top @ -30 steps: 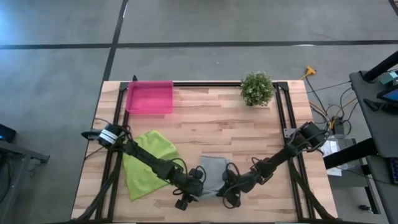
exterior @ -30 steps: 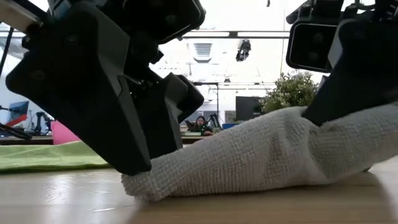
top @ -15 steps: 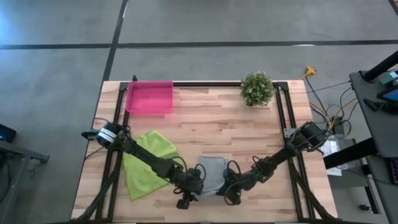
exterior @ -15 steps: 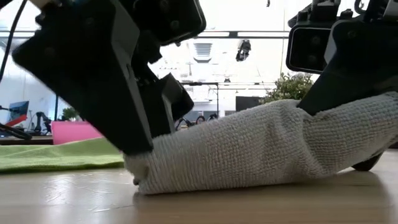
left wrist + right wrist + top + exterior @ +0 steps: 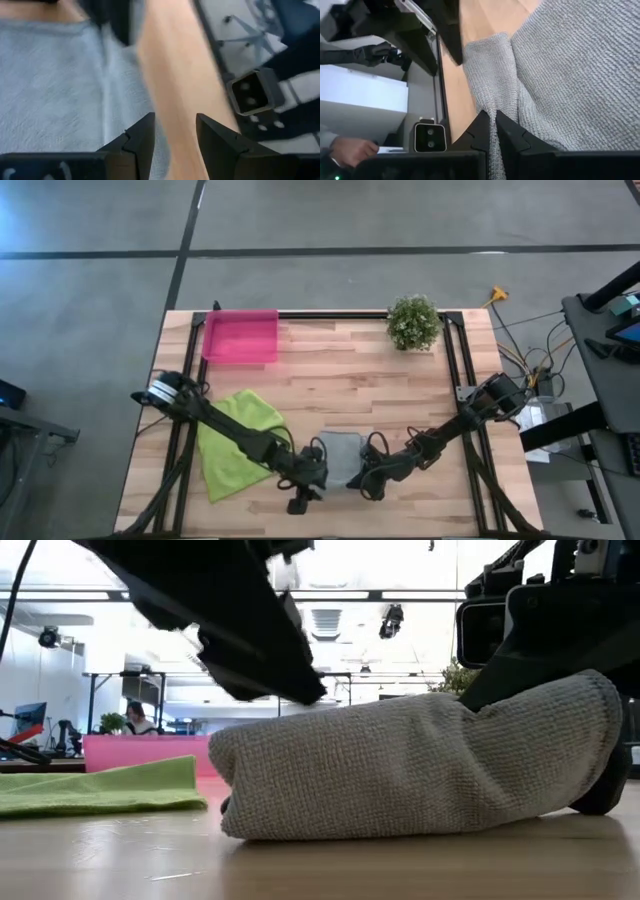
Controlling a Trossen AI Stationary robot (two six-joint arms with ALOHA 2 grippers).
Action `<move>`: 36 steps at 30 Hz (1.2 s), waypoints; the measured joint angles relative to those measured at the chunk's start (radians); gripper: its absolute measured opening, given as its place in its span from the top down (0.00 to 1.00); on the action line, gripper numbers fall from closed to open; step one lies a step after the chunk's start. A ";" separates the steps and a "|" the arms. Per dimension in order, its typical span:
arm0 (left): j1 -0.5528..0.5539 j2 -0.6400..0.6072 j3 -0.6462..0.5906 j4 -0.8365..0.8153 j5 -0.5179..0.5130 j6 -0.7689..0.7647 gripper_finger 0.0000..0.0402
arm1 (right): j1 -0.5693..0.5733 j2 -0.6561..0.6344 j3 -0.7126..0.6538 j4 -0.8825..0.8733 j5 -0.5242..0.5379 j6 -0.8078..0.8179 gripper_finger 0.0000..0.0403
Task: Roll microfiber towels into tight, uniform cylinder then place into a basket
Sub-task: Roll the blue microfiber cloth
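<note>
Since a second ago the left gripper (image 5: 172, 132) has lifted off the grey towel (image 5: 340, 459), and now hangs just above its near left end with its fingers (image 5: 141, 137) apart and nothing between them. At the near edge of the table (image 5: 330, 395) the right gripper (image 5: 495, 131) is pinched tight on a fold at the grey towel's right end, which bulges up into a loose hump. Farther back the green towel (image 5: 235, 442) lies flat at the left, with the pink basket (image 5: 240, 336) at the far left corner and a small potted plant (image 5: 413, 321) at the far edge.
</note>
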 joint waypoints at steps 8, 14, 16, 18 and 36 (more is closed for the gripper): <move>0.020 0.060 -0.002 -0.005 -0.056 -0.086 0.68 | 0.002 0.001 0.000 0.001 0.003 -0.025 0.97; 0.027 0.072 0.000 -0.012 -0.051 -0.111 0.68 | 0.002 0.001 -0.001 0.000 0.000 -0.027 0.97; 0.026 0.068 0.000 -0.014 -0.051 -0.111 0.68 | 0.002 0.001 -0.001 -0.001 -0.003 -0.028 0.97; 0.027 0.063 0.000 -0.019 -0.050 -0.111 0.68 | 0.002 0.001 -0.001 -0.008 -0.011 -0.033 0.97; 0.063 0.153 0.002 0.103 -0.048 -0.187 0.70 | 0.019 0.001 0.010 -0.099 -0.034 -0.317 0.97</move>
